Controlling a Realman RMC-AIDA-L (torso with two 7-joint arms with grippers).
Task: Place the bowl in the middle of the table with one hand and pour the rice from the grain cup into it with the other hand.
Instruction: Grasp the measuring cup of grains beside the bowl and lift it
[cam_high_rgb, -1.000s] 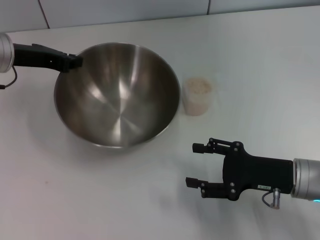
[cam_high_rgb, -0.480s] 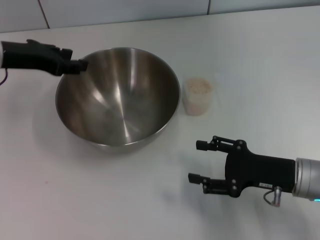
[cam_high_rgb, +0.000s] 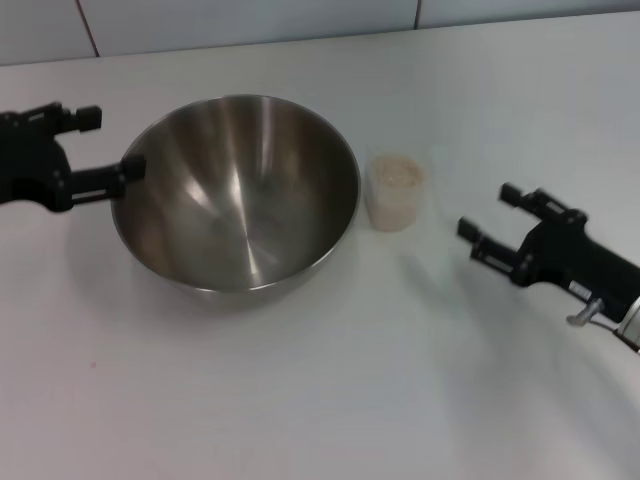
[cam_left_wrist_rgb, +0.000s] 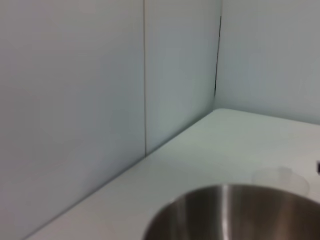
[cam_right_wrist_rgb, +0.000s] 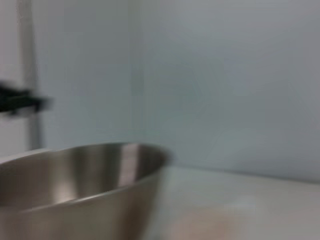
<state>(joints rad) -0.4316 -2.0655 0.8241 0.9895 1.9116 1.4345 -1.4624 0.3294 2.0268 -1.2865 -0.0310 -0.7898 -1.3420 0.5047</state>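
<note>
The steel bowl (cam_high_rgb: 235, 190) stands upright and empty on the white table (cam_high_rgb: 300, 400), left of its middle. It also shows in the left wrist view (cam_left_wrist_rgb: 240, 212) and the right wrist view (cam_right_wrist_rgb: 75, 185). The grain cup (cam_high_rgb: 394, 192) stands just right of the bowl, upright, with rice (cam_high_rgb: 397, 173) in it. My left gripper (cam_high_rgb: 110, 143) is open and empty at the bowl's left rim, holding nothing. My right gripper (cam_high_rgb: 488, 210) is open and empty, to the right of the cup with a gap between them, its fingers pointing at the cup.
A tiled wall (cam_high_rgb: 250, 20) runs along the table's far edge. Bare tabletop lies in front of the bowl and the cup.
My left gripper has let go of the bowl's rim, opened and drawn back to the left. The bowl has settled flat. My right gripper has moved right and farther back, level with the cup.
</note>
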